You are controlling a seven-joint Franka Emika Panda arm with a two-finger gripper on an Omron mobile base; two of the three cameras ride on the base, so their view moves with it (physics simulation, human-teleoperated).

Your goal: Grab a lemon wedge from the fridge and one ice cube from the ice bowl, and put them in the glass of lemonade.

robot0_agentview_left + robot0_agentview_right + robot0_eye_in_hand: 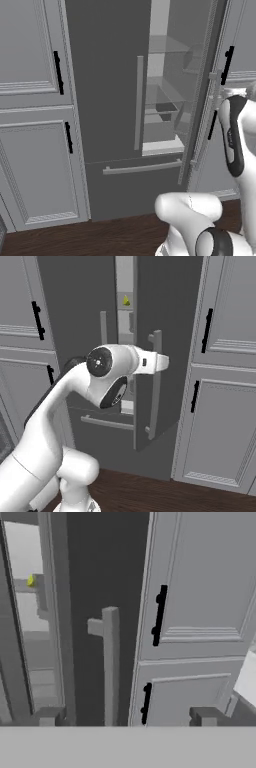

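The dark grey fridge has its right door swung partly open, and pale shelves show in the gap. The small yellow lemon wedge lies on an upper shelf inside, and it appears far left in the hand view. My gripper is open, its fingertips spread wide on either side of the door's light grey bar handle and apart from it. In the right base view the gripper sits right by that handle. The ice bowl, ice cube and glass of lemonade are out of view.
Light grey panelled cabinets with black handles flank the fridge on the left and on the right. A freezer drawer with a horizontal bar handle sits below the doors. Dark wood floor runs along the front.
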